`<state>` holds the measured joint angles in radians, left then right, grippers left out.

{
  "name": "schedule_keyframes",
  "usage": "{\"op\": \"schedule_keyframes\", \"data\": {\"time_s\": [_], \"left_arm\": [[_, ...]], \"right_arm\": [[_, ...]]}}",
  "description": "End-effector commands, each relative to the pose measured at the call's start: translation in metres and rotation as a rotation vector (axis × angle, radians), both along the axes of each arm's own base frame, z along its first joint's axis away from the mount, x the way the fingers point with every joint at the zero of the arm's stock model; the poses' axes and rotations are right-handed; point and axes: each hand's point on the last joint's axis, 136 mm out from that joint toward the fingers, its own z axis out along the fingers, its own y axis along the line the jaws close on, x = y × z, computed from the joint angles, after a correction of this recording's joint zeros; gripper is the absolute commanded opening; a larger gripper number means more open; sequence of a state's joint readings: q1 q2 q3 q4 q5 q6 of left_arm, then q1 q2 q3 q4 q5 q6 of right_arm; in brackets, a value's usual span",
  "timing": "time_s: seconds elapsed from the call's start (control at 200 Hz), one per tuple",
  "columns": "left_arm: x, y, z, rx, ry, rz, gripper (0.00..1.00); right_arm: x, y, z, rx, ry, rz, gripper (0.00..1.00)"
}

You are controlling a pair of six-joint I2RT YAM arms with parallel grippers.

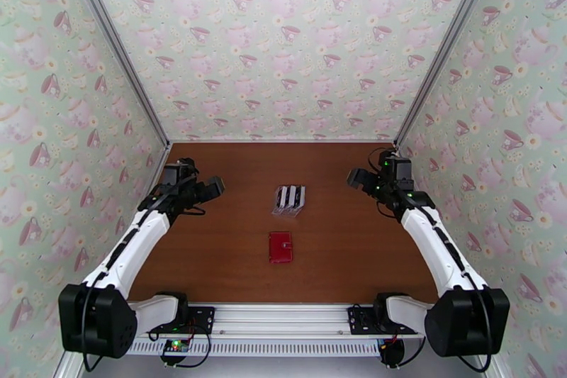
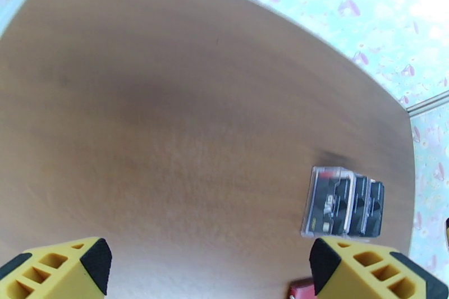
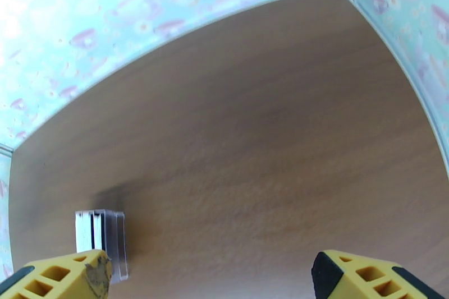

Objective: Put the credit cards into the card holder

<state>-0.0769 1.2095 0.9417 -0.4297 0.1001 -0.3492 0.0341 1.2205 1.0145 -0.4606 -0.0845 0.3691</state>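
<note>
**Top external view.** The credit cards (image 1: 289, 200) stand on edge in a clear slotted stand (image 1: 278, 210) at mid-table. They show as dark and pale stripes running from near to far, so their faces are turned toward the two sides. The card holder (image 1: 281, 247), a red wallet, lies flat and folded shut. It is just on the near side of the stand, apart from it, with its long axis also running near to far. The left gripper (image 1: 212, 188) and the right gripper (image 1: 354, 178) hover on either side of the stand at about its depth. Both have their jaws spread wide and nothing in them. The stand sits about midway between them, with the right one perhaps slightly nearer. The wallet is nearer the arm bases than either gripper is.

**Left wrist view.** The left gripper (image 2: 210, 266) is wide and empty. The stand (image 2: 322, 205) lies ahead and to the right of its fingers (image 2: 96, 263), and the black faces of the cards (image 2: 359, 207) are turned this way. A red corner of the card holder (image 2: 303, 292) shows at the bottom edge, beside the right-hand fingertip.

**Right wrist view.** The right gripper (image 3: 213, 275) is also wide and empty. The stand (image 3: 104, 238) sits low and left, just beyond one fingertip (image 3: 96, 275). Its contents are too blurred to read. I judge that a pinch from above across the cards' thin edges suits either arm.
</note>
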Motion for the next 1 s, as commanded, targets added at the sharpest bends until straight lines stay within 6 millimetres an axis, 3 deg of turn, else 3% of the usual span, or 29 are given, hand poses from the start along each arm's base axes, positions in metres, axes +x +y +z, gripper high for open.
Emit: {"op": "schedule_keyframes", "data": {"time_s": [0.0,0.215,0.456,0.591,0.997], "left_arm": [[0.011,0.012,0.030,0.125,-0.189,-0.013,1.00],[0.015,0.030,0.032,0.271,-0.347,0.027,1.00],[0.003,0.051,-0.004,0.377,-0.405,0.103,1.00],[-0.007,0.050,-0.015,0.409,-0.470,0.059,1.00],[0.013,0.064,-0.044,0.259,-0.559,0.010,1.00]], "right_arm": [[0.009,0.000,0.021,-0.029,-0.145,0.014,1.00],[0.020,-0.005,0.026,-0.104,-0.229,0.029,1.00],[0.020,-0.010,0.010,-0.198,-0.248,0.052,1.00],[0.019,-0.011,-0.004,-0.223,-0.278,0.056,1.00],[0.023,-0.017,-0.031,-0.309,-0.352,0.052,1.00]]}}
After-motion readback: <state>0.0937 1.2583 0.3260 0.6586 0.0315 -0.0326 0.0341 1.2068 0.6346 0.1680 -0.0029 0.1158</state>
